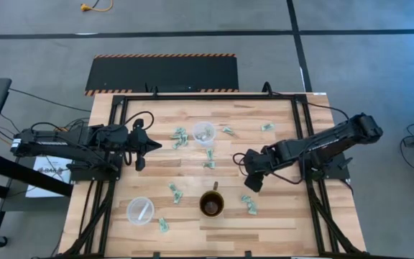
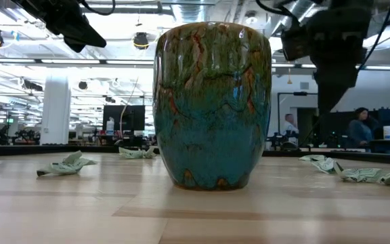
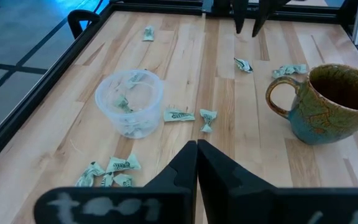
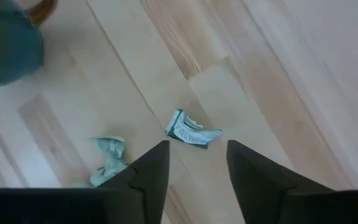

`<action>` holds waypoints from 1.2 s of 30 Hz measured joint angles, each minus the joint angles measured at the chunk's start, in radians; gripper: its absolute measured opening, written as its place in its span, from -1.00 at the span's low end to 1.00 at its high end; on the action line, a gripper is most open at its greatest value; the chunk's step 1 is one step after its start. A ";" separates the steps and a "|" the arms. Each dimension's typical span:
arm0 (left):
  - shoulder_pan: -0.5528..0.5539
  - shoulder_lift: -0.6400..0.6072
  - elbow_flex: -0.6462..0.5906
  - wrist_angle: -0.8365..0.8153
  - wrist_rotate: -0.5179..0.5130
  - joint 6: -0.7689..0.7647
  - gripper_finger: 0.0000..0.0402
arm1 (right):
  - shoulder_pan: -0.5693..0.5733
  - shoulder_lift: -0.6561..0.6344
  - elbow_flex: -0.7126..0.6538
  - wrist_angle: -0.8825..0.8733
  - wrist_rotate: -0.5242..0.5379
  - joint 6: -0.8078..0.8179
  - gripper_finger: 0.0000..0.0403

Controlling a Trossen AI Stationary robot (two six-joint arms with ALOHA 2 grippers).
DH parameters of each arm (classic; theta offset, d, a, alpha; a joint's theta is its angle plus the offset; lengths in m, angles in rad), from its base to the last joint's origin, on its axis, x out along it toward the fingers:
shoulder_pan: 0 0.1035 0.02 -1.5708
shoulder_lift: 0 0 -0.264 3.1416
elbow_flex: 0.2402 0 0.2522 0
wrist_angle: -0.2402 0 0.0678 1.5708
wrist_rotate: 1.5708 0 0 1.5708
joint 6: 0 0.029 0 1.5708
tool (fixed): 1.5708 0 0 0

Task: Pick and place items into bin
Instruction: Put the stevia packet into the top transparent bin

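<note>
Right gripper (image 4: 197,163) hangs over the table, fingers apart, straddling a wrapper (image 4: 191,130) that lies just ahead, evidently lined up for a pick; nothing held. Second wrapper (image 4: 109,158) lies beside it. Left gripper (image 1: 144,147) waits, fingers together, empty, near the bin (image 1: 204,133)

Two black jointed arms (image 1: 70,140) trailing looped black cables.

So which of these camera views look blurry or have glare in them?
Right wrist view: soft overall, the mug a smear in the corner, the wrapper between the open right gripper fingers fairly clear. Low view: bright ceiling lights flare behind, and shine shows on the mug's glaze. Left wrist view: sharp, though the shut left gripper is blurred up close.
</note>
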 joint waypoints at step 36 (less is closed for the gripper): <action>0.000 0.000 0.000 0.000 0.000 0.000 -1.00 | 0.040 0.238 -0.095 0.217 0.041 0.071 -0.28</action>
